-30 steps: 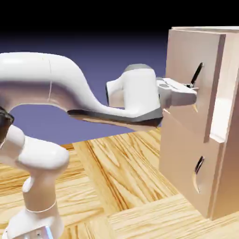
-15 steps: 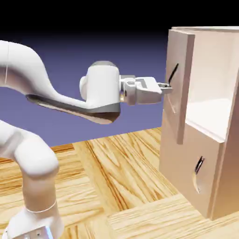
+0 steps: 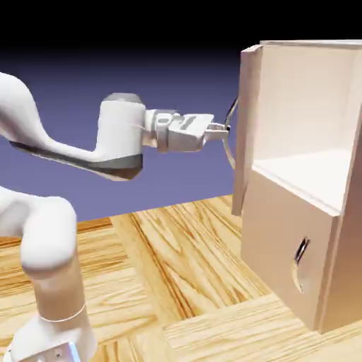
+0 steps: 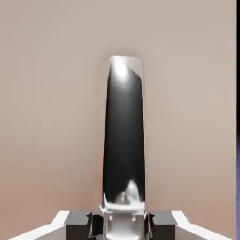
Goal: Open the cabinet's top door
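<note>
The tool is pinched on the long curved silver handle of the top door, its two fingers pressed against either side of the metal. In the hand view the handle runs straight up from between the fingertips, dark and glossy with a bright highlight near its upper end, and the flat beige panel of the top door fills nearly everything behind it. A thin strip of blue-violet shows at that view's right edge.

In the exterior view the white arm reaches level toward the cabinet, which stands on the wooden worktop just ahead of the tool. The top door is swung out wide, seen almost edge-on directly in front of the tool, and it hangs from the cabinet's far side. Beyond the door, past the tool's tip, the upper compartment lies open, pale inside, with a light shelf floor. Below and ahead of the tool, the lower panel sits flush with the cabinet front, its shorter curved handle well apart from the tool
</note>
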`<action>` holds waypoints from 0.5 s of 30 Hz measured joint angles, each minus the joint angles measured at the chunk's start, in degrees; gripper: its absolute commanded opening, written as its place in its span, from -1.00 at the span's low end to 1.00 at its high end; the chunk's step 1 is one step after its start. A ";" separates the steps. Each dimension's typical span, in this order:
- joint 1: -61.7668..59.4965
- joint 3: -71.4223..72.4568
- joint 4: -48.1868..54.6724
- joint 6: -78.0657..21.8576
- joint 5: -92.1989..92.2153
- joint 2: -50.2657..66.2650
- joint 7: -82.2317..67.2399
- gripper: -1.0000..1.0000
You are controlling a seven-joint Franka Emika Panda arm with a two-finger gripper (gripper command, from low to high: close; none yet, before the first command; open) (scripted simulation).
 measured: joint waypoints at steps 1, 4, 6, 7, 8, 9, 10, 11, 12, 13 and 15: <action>0.20 1.31 -0.46 -1.40 2.49 -0.80 -1.21 -1.00; 1.21 5.55 -1.45 -6.32 10.00 -2.84 -4.49 -1.00; 2.10 8.73 -1.68 -10.19 15.00 -3.80 -6.32 -1.00; 2.56 10.45 -1.65 -12.30 17.50 -4.13 -7.12 -1.00; 3.01 12.26 -1.49 -14.53 20.00 -4.35 -7.83 -1.00; 3.43 14.16 -1.19 -16.88 22.49 -4.44 -8.45 -1.00; 3.78 16.17 -0.76 -19.34 24.98 -4.38 -8.99 -1.00; 4.04 18.21 -0.18 -21.83 27.38 -4.20 -9.43 -1.00; 4.19 20.25 0.53 -24.32 29.69 -3.88 -9.78 -1.00; 4.22 22.31 1.37 -26.82 31.90 -3.45 -10.04 -1.00; 3.87 26.44 3.44 -31.80 36.04 -2.28 -10.38 -1.00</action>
